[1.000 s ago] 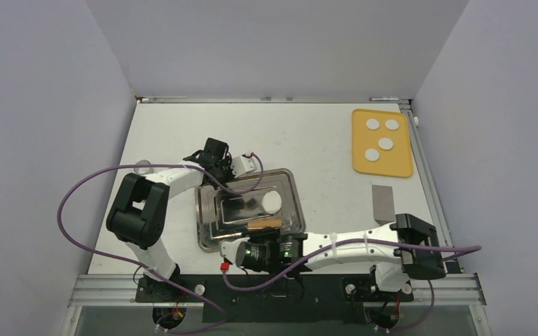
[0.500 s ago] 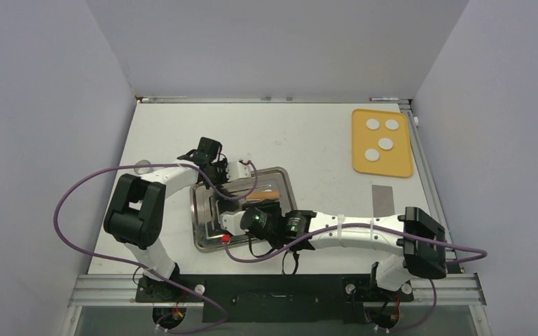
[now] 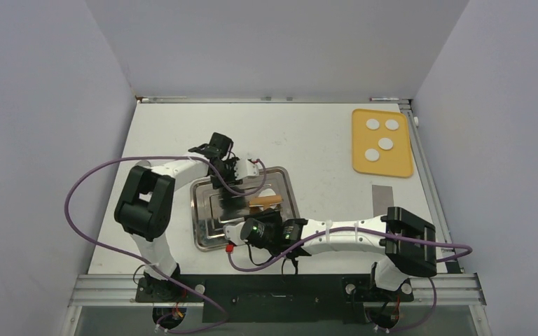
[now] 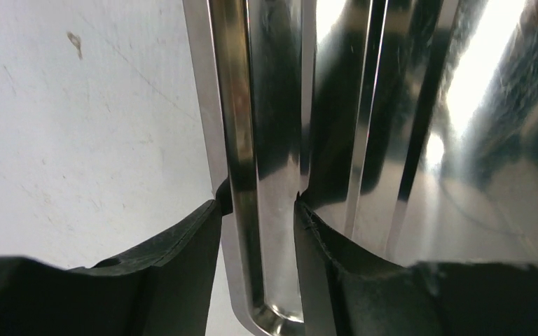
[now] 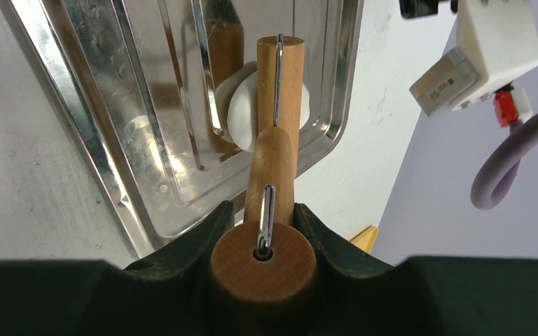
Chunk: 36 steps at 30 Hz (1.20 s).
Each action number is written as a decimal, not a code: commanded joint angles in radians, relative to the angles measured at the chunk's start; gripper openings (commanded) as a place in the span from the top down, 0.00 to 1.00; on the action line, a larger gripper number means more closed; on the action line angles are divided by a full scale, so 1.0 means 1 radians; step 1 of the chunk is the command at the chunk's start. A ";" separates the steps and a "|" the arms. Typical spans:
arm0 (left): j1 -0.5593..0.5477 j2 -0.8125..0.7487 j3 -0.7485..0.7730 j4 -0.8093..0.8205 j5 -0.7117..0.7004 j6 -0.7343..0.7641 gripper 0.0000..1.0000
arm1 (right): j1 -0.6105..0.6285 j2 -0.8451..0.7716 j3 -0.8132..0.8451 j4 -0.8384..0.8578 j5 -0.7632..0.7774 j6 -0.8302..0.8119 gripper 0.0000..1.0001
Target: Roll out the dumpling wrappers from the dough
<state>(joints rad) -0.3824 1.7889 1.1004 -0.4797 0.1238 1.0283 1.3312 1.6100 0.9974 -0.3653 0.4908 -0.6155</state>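
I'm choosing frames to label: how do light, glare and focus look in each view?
Top external view: even soft light, faint shadows, everything sharp, though the tray is small. Left wrist view: hard white glare on the tray, its close metal blurred. Right wrist view: the rolling pin and dough are crisp; the tray mirrors the pin.

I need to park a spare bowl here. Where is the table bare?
The table is bare from its back edge down to the tray, left of the yellow mat. It is crowded at the tray, where the left hand, right hand and rolling pin meet.
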 commanded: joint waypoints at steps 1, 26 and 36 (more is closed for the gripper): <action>-0.061 0.092 0.101 -0.038 0.056 -0.052 0.60 | 0.005 -0.005 -0.037 -0.036 -0.140 0.067 0.92; -0.130 0.142 0.001 0.030 0.012 0.029 1.00 | 0.054 0.015 -0.080 -0.110 -0.158 0.192 0.92; -0.130 0.147 -0.005 0.043 0.007 0.035 1.00 | -0.073 0.070 0.010 -0.046 -0.125 0.088 0.92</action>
<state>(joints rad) -0.5022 1.8664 1.1568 -0.3622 0.0631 1.0645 1.3041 1.6135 0.9890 -0.3344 0.4969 -0.5381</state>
